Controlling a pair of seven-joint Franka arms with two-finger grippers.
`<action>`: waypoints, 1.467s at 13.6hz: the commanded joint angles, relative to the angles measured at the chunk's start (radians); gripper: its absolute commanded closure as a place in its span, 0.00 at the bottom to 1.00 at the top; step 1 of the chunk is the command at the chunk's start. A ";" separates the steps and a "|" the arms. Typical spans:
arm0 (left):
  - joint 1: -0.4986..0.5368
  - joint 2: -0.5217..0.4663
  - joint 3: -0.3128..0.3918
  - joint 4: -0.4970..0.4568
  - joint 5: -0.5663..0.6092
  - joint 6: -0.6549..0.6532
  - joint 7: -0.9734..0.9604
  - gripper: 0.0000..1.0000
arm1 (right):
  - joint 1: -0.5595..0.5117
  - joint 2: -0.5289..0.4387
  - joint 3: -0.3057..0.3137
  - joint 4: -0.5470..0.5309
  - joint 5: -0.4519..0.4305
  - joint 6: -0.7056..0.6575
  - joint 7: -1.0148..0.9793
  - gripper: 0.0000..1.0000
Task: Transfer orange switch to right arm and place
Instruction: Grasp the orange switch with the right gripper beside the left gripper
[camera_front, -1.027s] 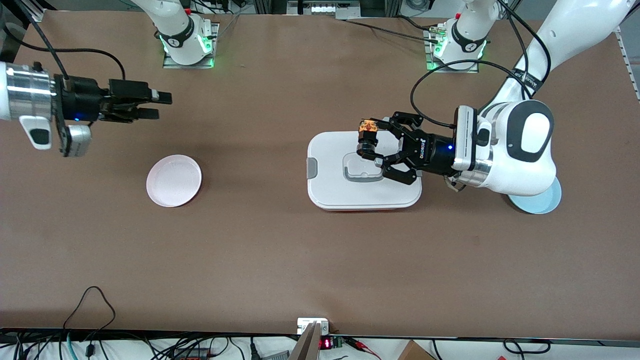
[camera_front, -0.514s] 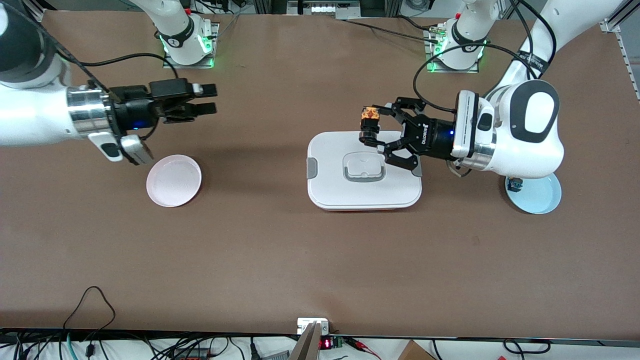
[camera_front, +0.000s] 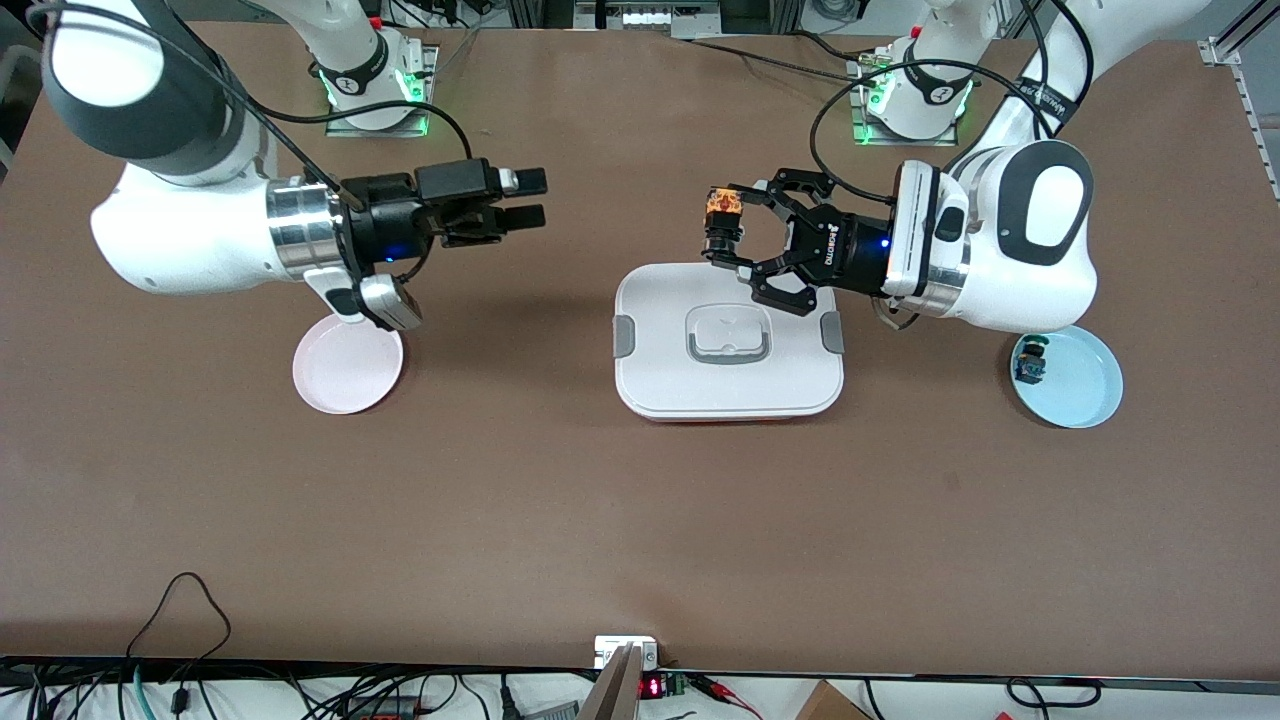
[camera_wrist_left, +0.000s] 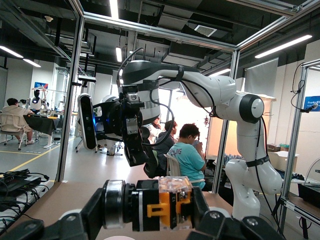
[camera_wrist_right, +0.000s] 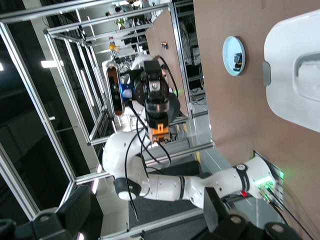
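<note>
Above the table's middle, the orange switch (camera_front: 722, 226), a small black block with orange markings, is clamped in the left tool (camera_front: 727, 236), over the edge of a smooth white rounded-rectangular lidded box (camera_front: 728, 375). The right tool (camera_front: 528, 198) is held level facing it, well apart, with its straight fingers parted. The pickup is judged done; handover and placing remain, perhaps on the round pink plate (camera_front: 347, 370).

- The brown table top (camera_front: 560, 500) looks matt and faintly grainy.
- The white rounded-rectangle plastic box lid (camera_front: 660, 375) is smooth with a soft sheen.
- The glossy white plastic arm shells (camera_front: 185, 240) end in brushed metal wrist rings (camera_front: 297, 226).
- The small black-and-orange switch (camera_wrist_left: 162, 202) looks like hard plastic.
</note>
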 joint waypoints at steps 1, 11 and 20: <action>0.024 -0.037 -0.016 -0.029 -0.032 0.006 0.002 1.00 | 0.072 -0.004 -0.007 -0.005 0.038 0.123 -0.001 0.00; 0.030 -0.037 -0.014 -0.026 -0.029 0.000 0.005 1.00 | 0.293 -0.004 -0.006 -0.028 0.187 0.438 -0.039 0.00; 0.030 -0.034 -0.013 -0.023 -0.029 0.002 0.005 1.00 | 0.332 0.034 -0.006 -0.033 0.378 0.492 -0.148 0.00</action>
